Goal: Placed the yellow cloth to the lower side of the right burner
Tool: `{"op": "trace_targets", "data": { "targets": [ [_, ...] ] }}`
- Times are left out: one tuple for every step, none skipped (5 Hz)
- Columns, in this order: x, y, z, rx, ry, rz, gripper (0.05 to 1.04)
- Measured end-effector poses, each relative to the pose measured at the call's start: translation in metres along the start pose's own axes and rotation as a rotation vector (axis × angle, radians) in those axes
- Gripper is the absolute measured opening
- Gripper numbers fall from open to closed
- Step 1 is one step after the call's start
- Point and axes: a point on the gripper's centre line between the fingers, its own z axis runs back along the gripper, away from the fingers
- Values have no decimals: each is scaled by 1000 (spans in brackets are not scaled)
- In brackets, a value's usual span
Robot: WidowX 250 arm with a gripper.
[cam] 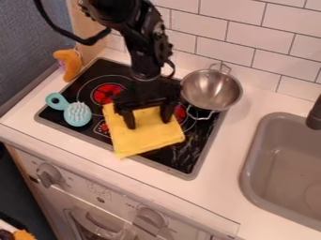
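Cloth [149,139] of plain yellow, roughly square and mostly flat, lay across the front middle of the black cooktop [183,160] as we watched over a toy kitchen. We could make out faint creases on its face and a slightly uneven left edge; its lowest corner reached past the cooktop's front rim onto the white counter [240,154]. Its upper right side ran up to the lower left of the right burner [180,113], which glowed red beside the gripper [149,125].

We saw the jaws standing wide apart, released, with yellow fabric spread flat between them and both fingertips down at the cloth's upper half. The black arm [147,58] entered from the top edge, left of centre, and hung nearly upright above the cooktop.

Around it, we found a shiny metal pot [211,90] with wire handles at the cooktop's back right and a teal brush [78,114], bristles up, at its left. The left burner [107,93] showed red between brush and gripper. An orange and purple toy [71,64] sat behind the cooktop's back left corner, and a grey sink [251,171] was set into the counter at right.
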Motion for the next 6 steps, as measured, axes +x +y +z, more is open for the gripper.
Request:
{"op": "trace_targets", "data": {
  "targets": [
    [-12, -4, 3, -3, 8, -24, 999],
    [-19, -8, 6, -6, 12, -36, 999],
    [-20, -8, 6, -9, 14, -36, 999],
    [-15, -6, 14, -24, 6, -27, 999],
    [-4, -3, 30, -28, -32, -9, 999],
    [2, -5, 50, -47, -66, -1, 999]
  ]
}}
